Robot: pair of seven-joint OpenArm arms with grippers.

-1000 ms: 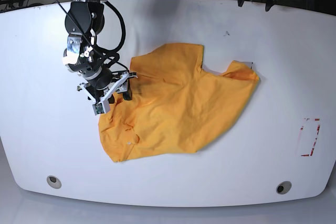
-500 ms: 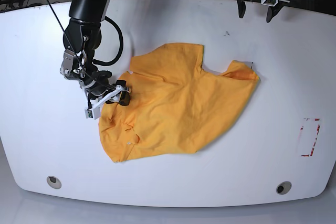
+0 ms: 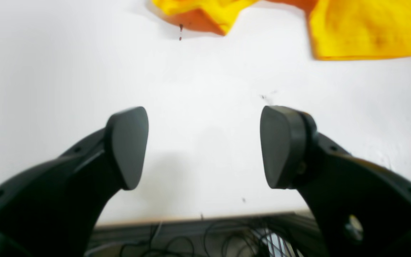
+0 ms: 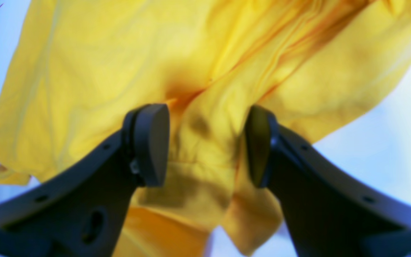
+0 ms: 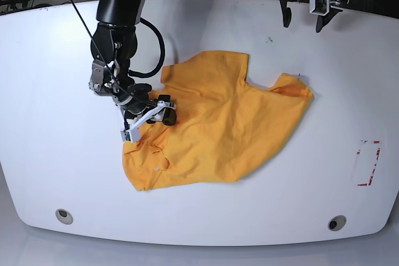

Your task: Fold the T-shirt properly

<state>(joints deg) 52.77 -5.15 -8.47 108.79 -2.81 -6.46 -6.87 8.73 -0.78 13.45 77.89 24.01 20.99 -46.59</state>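
Note:
The orange-yellow T-shirt (image 5: pixel 224 129) lies crumpled on the white table (image 5: pixel 56 166), one sleeve (image 5: pixel 290 88) pointing right. My right gripper (image 5: pixel 163 115) is at its left edge. In the right wrist view a thick bunch of the T-shirt (image 4: pixel 205 117) fills the gap between the fingers of the right gripper (image 4: pixel 205 142), with a flap hanging nearer the camera. My left gripper (image 5: pixel 303 20) hovers at the table's far edge, well clear of the cloth. Its jaws stand wide apart on nothing in the left wrist view (image 3: pixel 203 146), and only shirt edges (image 3: pixel 362 32) show at the top.
A red-marked rectangle (image 5: pixel 368 163) sits near the table's right side. Two round holes (image 5: pixel 62 216) (image 5: pixel 336 222) lie along the front edge. Cables (image 3: pixel 191 235) hang past the far edge below the left gripper.
The right gripper has moved rightward, and the shirt's left edge has bunched and shifted right with it. The left gripper has shifted slightly at the far edge.

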